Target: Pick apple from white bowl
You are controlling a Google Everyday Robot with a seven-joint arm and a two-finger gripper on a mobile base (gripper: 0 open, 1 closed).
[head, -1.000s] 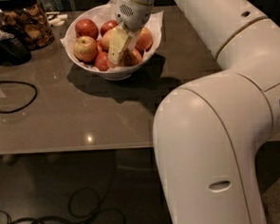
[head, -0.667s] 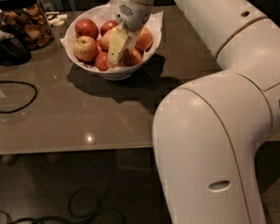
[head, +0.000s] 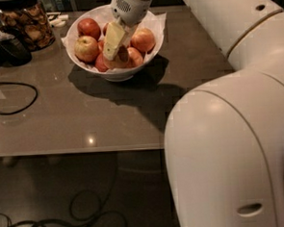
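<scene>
Nearest, at 4 o'clock in the view, the robot's bulky white arm housing (head: pixel 231 153) fills the corner. Beyond it lies the glossy dark-brown surface (head: pixel 84 119), with a loop of black cable (head: pixel 15 96) at 9 o'clock.

Farther off, toward 11 o'clock, the wide glossy white bowl lined with crumpled paper (head: pixel 111 75) holds several red-and-yellow apples. The cream-tipped end effector (head: pixel 112 42) reaches down into it from 12 o'clock, its tip against a reddish apple (head: pixel 122 60) near the bowl's middle. I cannot tell whether it is open or closed on that fruit. At 10 o'clock from the bowl stands a glass jar of brown snacks (head: pixel 28 23).

The step in hand looks like the grasp itself. No apple is lifted clear yet. The next move likely calls for a straight rise so neighbouring apples and paper stay put.

Against a second ago, the end effector sits slightly more toward 9 o'clock. Bowl and jar lie as before.
</scene>
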